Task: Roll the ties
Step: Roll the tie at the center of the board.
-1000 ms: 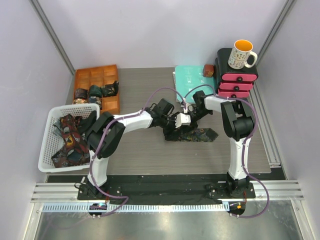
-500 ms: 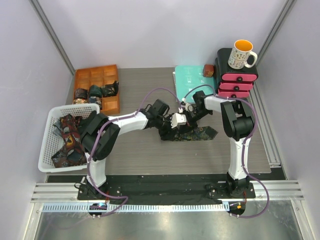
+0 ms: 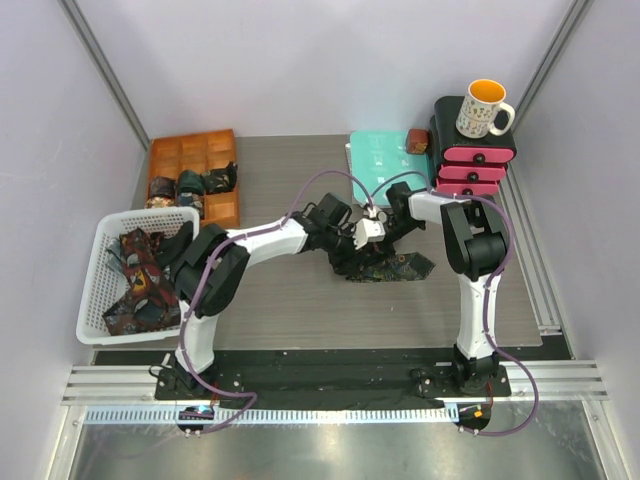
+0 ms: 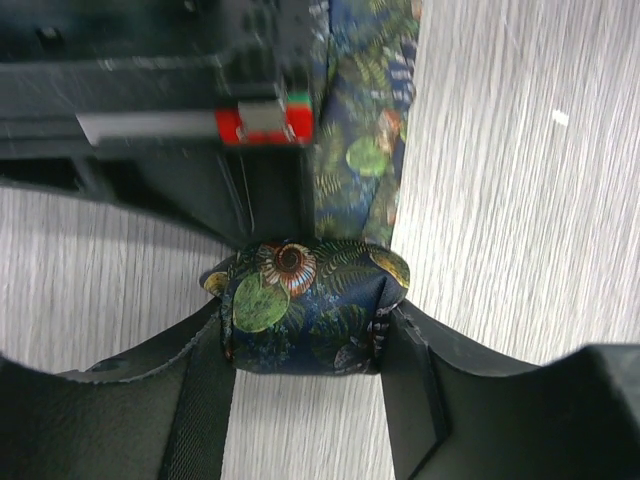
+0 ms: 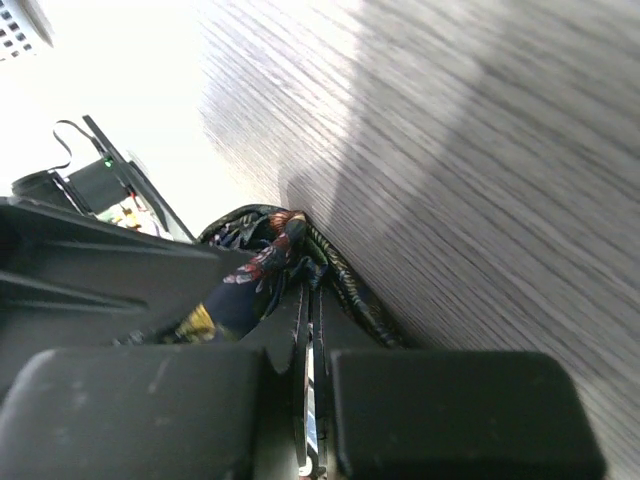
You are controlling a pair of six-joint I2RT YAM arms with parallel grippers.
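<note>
Your left gripper [image 4: 305,340] is grasping rolled end of tie [image 4: 300,305], fingers [image 4: 205,390] pressing both sides of roll. Rest of tie is lying flat mid-table [image 3: 290,300], trailing from roll. Your right gripper [image 5: 308,300] is sitting clamped tight, fabric bunching around its tips; can't tell if pinching it.

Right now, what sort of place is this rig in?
Probably a lab robot test cell, not a home: plain white walls with metal framing, arm bases on an aluminium rail, and staged props like a basket of ties and a compartment tray.
</note>
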